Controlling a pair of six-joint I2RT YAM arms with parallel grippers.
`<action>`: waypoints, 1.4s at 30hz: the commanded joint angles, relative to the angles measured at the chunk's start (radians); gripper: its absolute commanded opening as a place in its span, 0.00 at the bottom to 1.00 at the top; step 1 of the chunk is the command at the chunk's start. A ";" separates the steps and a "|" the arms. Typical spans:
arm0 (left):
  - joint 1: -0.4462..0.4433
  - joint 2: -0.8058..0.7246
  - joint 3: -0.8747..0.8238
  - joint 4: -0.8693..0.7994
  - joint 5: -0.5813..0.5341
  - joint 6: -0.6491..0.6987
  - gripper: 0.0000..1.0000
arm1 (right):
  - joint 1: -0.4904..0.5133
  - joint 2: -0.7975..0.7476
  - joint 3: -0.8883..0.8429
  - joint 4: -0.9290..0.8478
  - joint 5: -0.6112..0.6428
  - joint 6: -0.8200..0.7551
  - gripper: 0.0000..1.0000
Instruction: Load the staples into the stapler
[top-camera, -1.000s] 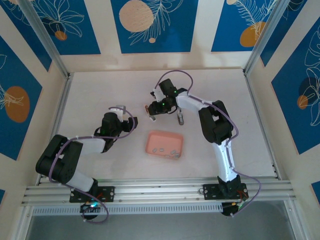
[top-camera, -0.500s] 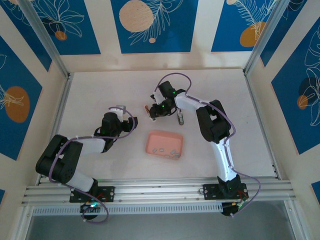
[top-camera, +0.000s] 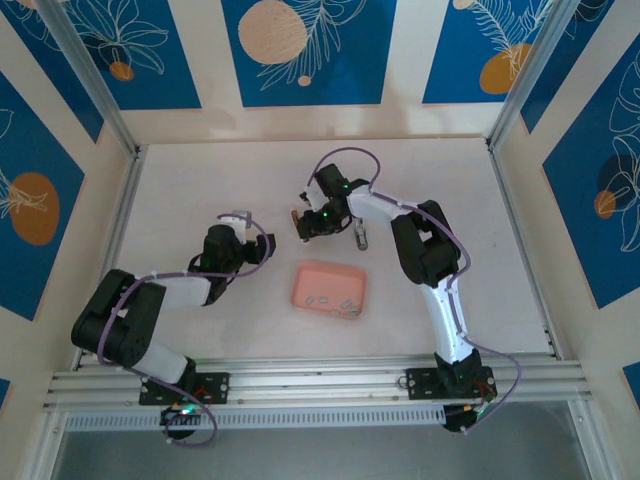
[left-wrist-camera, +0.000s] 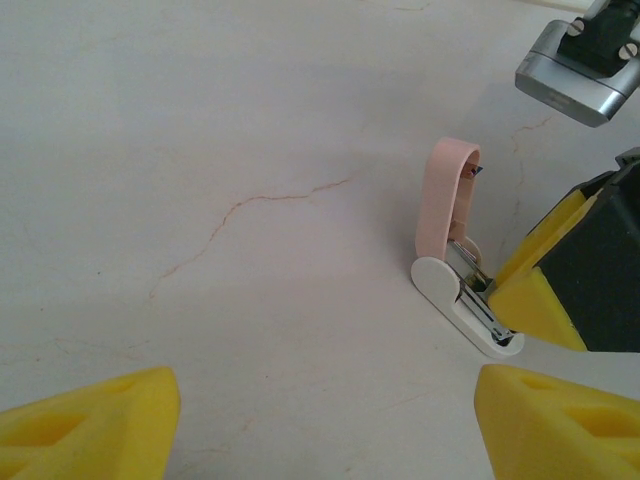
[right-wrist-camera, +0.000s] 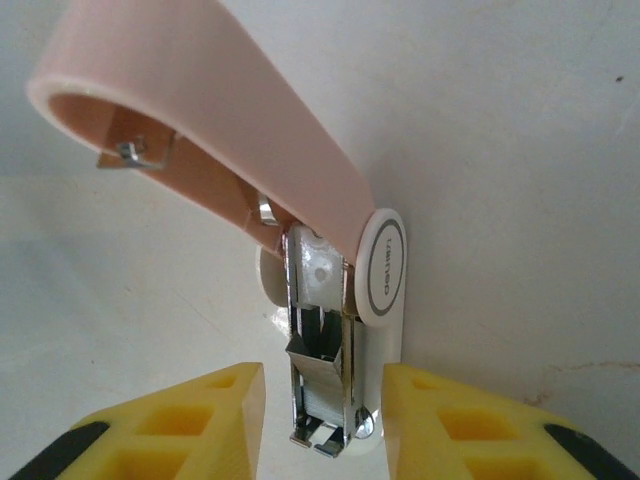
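Staples (top-camera: 332, 302): a few small grey strips loose in the pink tray (top-camera: 310, 268), mid-counter, near the arm bases. They lie the same as a second ago, and none has left the tray.

Stapler (left-wrist-camera: 447, 215): on the counter (left-wrist-camera: 200, 150) beyond the tray and well apart from it. Its pink lid (right-wrist-camera: 230, 110) is swung up and back, and the metal channel (right-wrist-camera: 318, 370) is bared. I cannot make out a strip in it.

Right gripper (right-wrist-camera: 322, 400): over the last second the right arm has only sunk a little lower above the stapler. The jaws stand part-open astride the front end of the base. One finger is against it, and a sliver of gap shows on the other side, so this looks like steadying rather than a firm hold.

Left gripper (left-wrist-camera: 325, 425): unmoved, low over bare counter and facing the stapler. The jaws are spread wide and hold nothing.

Reading: the stapler is opened and positioned, but loading proper has not begun. A strip has yet to be fetched from the tray, most likely by the free left arm.
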 joint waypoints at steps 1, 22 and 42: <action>-0.012 -0.004 0.014 0.001 0.009 0.015 0.77 | -0.012 -0.042 0.033 0.012 -0.052 0.020 0.38; -0.012 0.001 0.023 0.003 0.012 0.020 0.77 | -0.013 0.043 0.075 0.003 -0.049 0.027 0.34; -0.012 -0.011 0.019 -0.002 0.016 0.021 0.77 | 0.001 -0.025 0.005 -0.037 -0.011 -0.024 0.27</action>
